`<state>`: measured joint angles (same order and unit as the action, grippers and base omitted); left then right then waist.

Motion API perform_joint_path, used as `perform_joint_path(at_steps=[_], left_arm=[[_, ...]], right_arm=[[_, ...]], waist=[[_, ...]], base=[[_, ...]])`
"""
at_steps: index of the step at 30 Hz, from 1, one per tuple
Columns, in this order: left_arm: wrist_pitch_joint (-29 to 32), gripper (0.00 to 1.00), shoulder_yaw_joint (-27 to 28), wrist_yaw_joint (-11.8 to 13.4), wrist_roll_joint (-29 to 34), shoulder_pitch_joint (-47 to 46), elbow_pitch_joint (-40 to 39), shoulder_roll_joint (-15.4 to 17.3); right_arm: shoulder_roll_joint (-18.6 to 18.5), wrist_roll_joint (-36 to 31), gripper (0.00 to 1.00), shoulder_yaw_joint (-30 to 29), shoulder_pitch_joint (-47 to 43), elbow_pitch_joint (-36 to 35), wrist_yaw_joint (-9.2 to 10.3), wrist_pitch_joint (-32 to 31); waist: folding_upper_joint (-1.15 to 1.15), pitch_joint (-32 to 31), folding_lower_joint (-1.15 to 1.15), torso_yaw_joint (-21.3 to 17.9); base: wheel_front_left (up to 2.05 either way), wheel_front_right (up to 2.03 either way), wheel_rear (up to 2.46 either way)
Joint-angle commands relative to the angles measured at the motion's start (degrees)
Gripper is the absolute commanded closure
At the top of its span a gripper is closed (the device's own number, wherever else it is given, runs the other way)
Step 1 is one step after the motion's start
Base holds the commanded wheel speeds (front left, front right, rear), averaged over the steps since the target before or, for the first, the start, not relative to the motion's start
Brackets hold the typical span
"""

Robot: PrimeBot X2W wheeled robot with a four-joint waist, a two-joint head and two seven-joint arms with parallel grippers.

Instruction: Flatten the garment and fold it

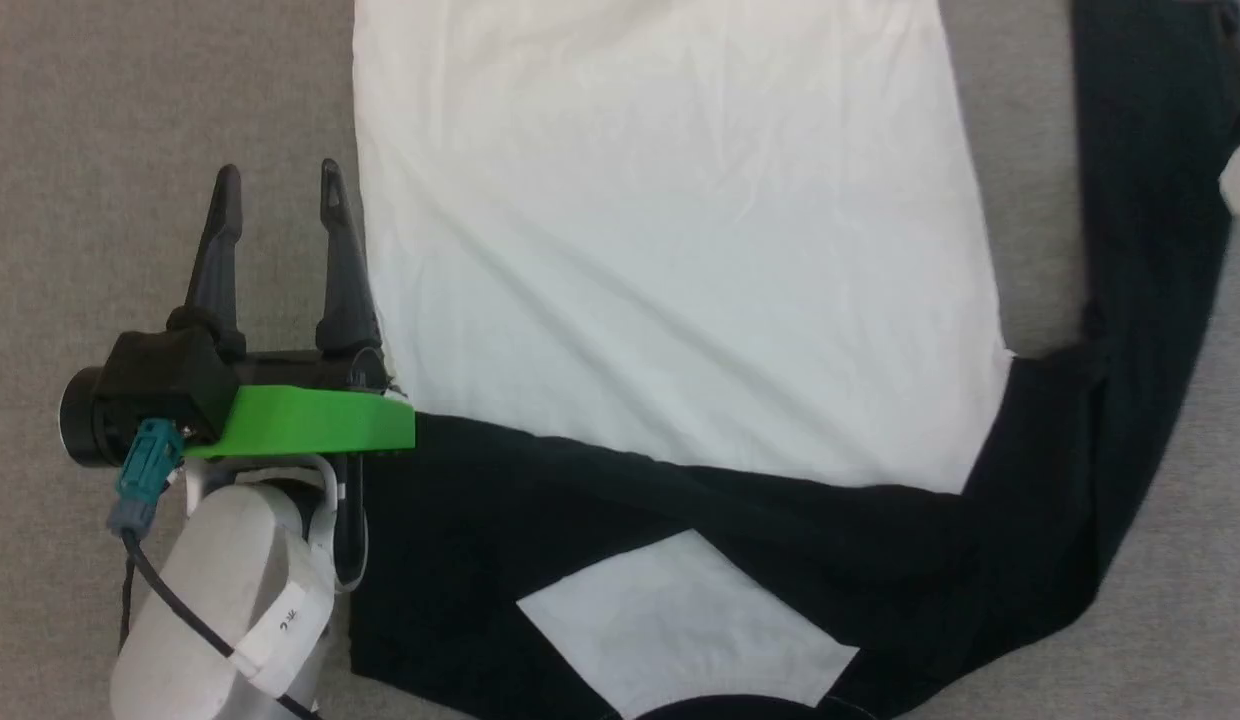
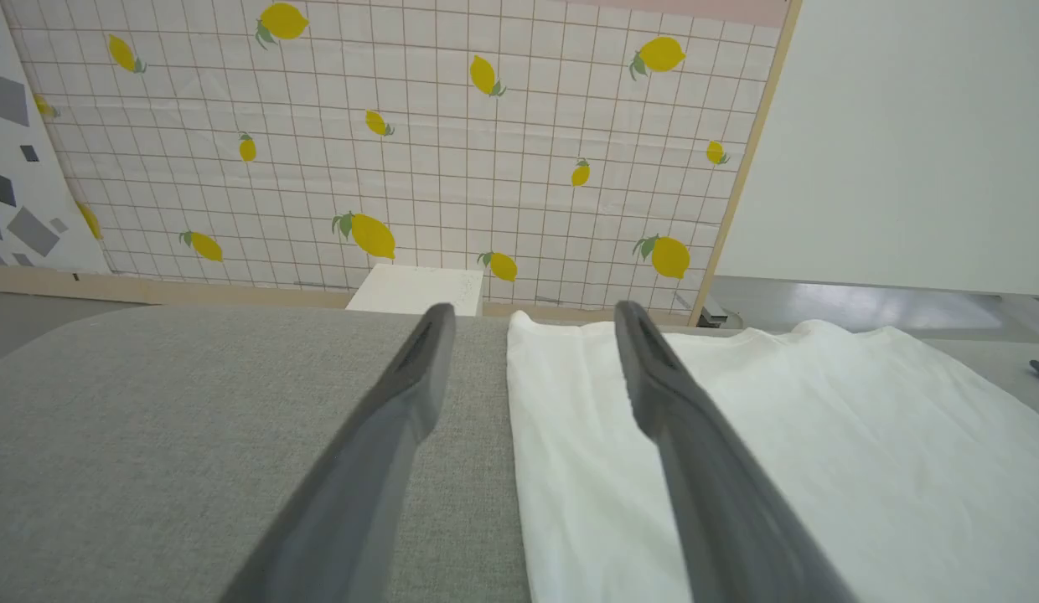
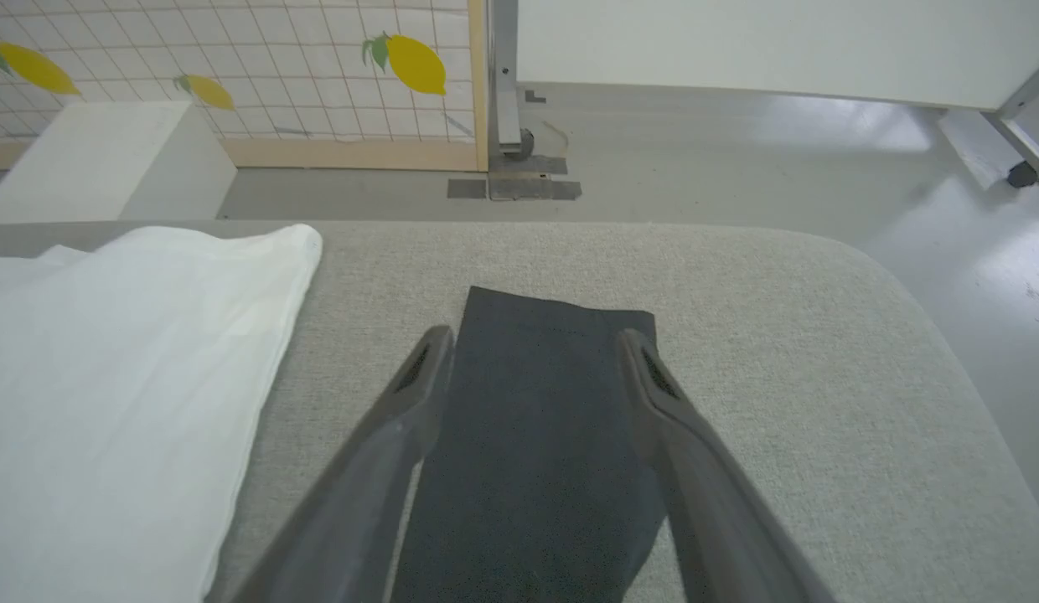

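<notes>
Grey table (image 1: 130, 120) holds your garment (image 1: 660, 250) flat; left gripper (image 1: 278, 175) beside its edge, right gripper (image 3: 534, 337) over a sleeve (image 3: 536, 452), both spread empty, probably readying a fold.

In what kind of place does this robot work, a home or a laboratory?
Probably a test room, not a home: the shirt lies on a grey cloth-covered table, a lemon-print screen stands behind it, and the floor is smooth and glossy.

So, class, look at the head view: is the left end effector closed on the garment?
No: the left end effector has its two fingers spread wide apart at the garment's left edge, clamping no fabric.
</notes>
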<state>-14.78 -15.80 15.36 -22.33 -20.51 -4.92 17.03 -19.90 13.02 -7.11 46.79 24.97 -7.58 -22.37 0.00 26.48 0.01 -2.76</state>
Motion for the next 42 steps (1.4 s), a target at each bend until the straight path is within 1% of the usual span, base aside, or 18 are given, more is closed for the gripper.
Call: perform_joint_path(at_steps=[1, 8, 17, 18, 19, 20, 21, 22, 24, 26, 30, 35, 40, 41, 42], left_arm=[[-0.21, 0.00, 0.49, -0.57, 1.06, 0.23, -0.38, -0.72], [-0.21, 0.00, 1.69, -2.61, 4.05, -1.68, -0.88, -4.04], [-0.21, 0.00, 3.89, -4.53, 6.70, -1.91, -1.17, -6.75], [-0.21, 0.00, 4.07, -4.72, 6.90, -1.90, -1.18, -6.98], [-0.21, 0.00, 4.25, -4.98, 7.15, -1.92, -1.17, -7.24], [-0.21, 0.00, 4.38, -5.19, 7.34, -1.96, -1.14, -7.42], [-0.21, 0.00, 4.54, -5.46, 7.56, -2.01, -1.07, -7.64], [-0.21, 0.00, 4.65, -5.68, 7.76, -2.05, -0.99, -7.77], [-0.21, 0.00, 4.95, -6.09, 8.15, -2.05, -0.71, -8.07], [-0.21, 0.00, 5.33, -6.52, 8.37, -1.90, -0.25, -8.36], [-0.21, 0.00, 6.21, -7.34, 8.50, -0.80, 1.28, -8.80], [-0.21, 0.00, 7.77, -8.31, 8.27, 1.88, 2.84, -8.98], [-0.21, 0.00, 9.27, -9.15, 7.69, 5.58, 4.45, -8.70], [-0.21, 0.00, 10.02, -9.61, 7.29, 7.44, 5.00, -8.38], [-0.21, 0.00, 10.29, -9.70, 7.23, 8.12, 5.09, -8.23]], right_arm=[[-0.28, -0.57, 0.00, 0.16, 2.65, 2.02, 0.09, -1.02], [-2.62, -0.42, 0.00, 0.33, 11.14, 10.22, 0.09, -6.27], [-5.00, 1.35, 0.00, 3.62, 15.65, 13.89, 0.09, -13.05], [-5.05, 1.55, 0.05, 3.58, 15.77, 14.32, 0.09, -14.11], [-5.18, 1.62, 0.51, 3.59, 15.86, 14.73, 0.09, -15.41], [-5.35, 1.58, 0.69, 3.73, 15.89, 14.94, 0.09, -16.35], [-5.54, 1.57, 0.89, 3.89, 15.86, 15.06, 0.09, -17.33], [-5.63, 1.65, 1.00, 3.98, 15.82, 15.03, 0.09, -17.92], [-5.85, 1.76, 1.00, 4.11, 15.57, 14.60, 0.09, -18.20], [-6.00, 2.02, 1.00, 3.87, 15.13, 13.65, 0.09, -16.52], [-6.06, 3.40, 1.00, 3.64, 13.00, 10.72, 0.09, -10.23], [-5.96, 7.80, 1.00, 3.87, 7.34, 4.01, 0.09, -3.21], [-6.56, 11.14, 1.00, 3.73, -1.86, -7.18, 0.09, -0.08], [-6.44, 11.72, 1.00, 2.61, -7.05, -14.67, 0.09, 0.33], [-6.12, 11.87, 1.00, 2.07, -8.98, -17.72, 0.09, 0.01]], waist=[[0.00, 5.83, -0.01, 3.21], [0.00, 10.68, -0.01, 5.55], [0.00, 13.83, -0.01, 6.64], [0.00, 13.92, -0.01, 6.67], [0.00, 14.00, -0.01, 6.72], [0.00, 14.02, -0.01, 6.77], [0.00, 14.01, -0.01, 6.81], [0.00, 13.96, -0.01, 6.82], [0.00, 13.67, -0.01, 6.75], [0.00, 13.01, -0.01, 6.60], [0.00, 10.34, -0.01, 6.05], [0.00, 4.64, -0.01, 4.63], [0.00, -2.35, -0.01, 3.07], [0.00, -6.07, -0.01, 2.37], [0.00, -7.23, -0.01, 2.15]], base=[[0.00, 0.00, 0.00], [0.00, 0.00, 0.00], [0.00, 0.00, 0.00], [0.00, 0.00, 0.00], [0.00, 0.00, 0.00], [0.00, 0.00, 0.00], [0.00, 0.00, 0.00], [0.00, 0.00, 0.00], [0.00, 0.00, 0.00], [0.00, 0.00, 0.00], [0.00, 0.00, 0.00], [0.00, 0.00, 0.00], [0.00, 0.00, 0.00], [0.00, 0.00, 0.00], [0.00, 0.00, 0.00]])
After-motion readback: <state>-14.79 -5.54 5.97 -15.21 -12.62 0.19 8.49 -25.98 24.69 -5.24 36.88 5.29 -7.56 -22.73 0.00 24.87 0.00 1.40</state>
